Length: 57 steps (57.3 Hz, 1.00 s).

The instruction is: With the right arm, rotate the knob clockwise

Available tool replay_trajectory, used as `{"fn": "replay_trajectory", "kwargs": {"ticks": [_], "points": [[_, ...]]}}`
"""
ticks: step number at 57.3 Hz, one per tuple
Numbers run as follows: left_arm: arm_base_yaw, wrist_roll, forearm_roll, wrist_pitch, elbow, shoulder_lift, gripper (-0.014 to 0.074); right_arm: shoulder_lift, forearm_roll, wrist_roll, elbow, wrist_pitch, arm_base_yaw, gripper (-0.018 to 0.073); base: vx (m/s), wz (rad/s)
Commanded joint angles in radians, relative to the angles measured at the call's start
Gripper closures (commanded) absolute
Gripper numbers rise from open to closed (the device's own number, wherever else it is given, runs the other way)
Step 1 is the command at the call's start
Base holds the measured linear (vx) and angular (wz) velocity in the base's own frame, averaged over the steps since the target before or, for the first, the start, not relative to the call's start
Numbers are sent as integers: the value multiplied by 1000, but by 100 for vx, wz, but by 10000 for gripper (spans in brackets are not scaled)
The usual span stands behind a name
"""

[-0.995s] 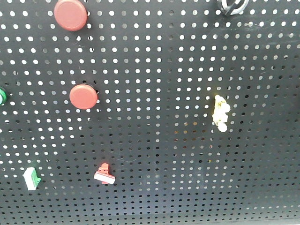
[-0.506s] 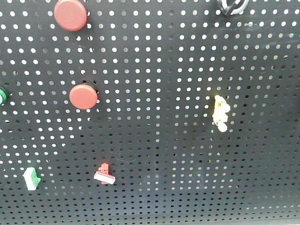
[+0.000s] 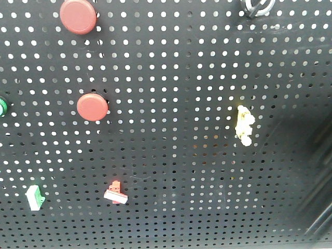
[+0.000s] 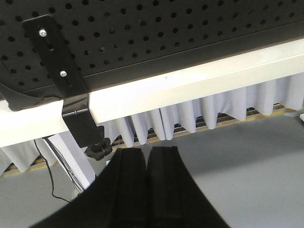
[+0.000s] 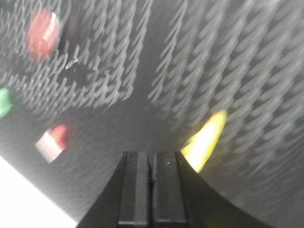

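Knob (image 3: 258, 6) sits at the very top edge of the pegboard (image 3: 171, 78), up and to the right, partly cut off, showing only a black body with a shiny silver-white ring. Right arm (image 3: 316, 171) shows as a dark blur at the lower right, so the knob lies well above it. Right gripper (image 5: 148, 190) has its fingers pressed together, empty, near the yellow peg (image 3: 244, 125); left gripper (image 4: 146, 180) is likewise closed, below the board
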Motion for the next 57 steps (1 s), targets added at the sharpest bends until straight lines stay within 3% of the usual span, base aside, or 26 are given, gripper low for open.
{"fn": "replay_trajectory", "kwargs": {"ticks": [1, 17, 25, 34, 47, 57], "points": [[-1, -11, 0, -78, 8, -11, 603, -20, 71, 47, 104, -225, -79, 568, 0, 0], [-1, -11, 0, -78, 8, -11, 603, -58, 336, 47, 537, -588, -375, 568, 0, 0], [-1, -11, 0, -78, 8, -11, 603, -170, 359, -4, 733, -727, -472, 568, 0, 0], [-1, -11, 0, -78, 8, -11, 603, -399, 370, -108, 874, -690, -561, 568, 0, 0], [-1, -11, 0, -78, 8, -11, 603, -719, 401, -137, 1018, -617, -762, 568, 0, 0], [-1, -11, 0, -78, 8, -11, 603, -867, 370, -160, 1014, -494, -812, 568, 0, 0]]}}
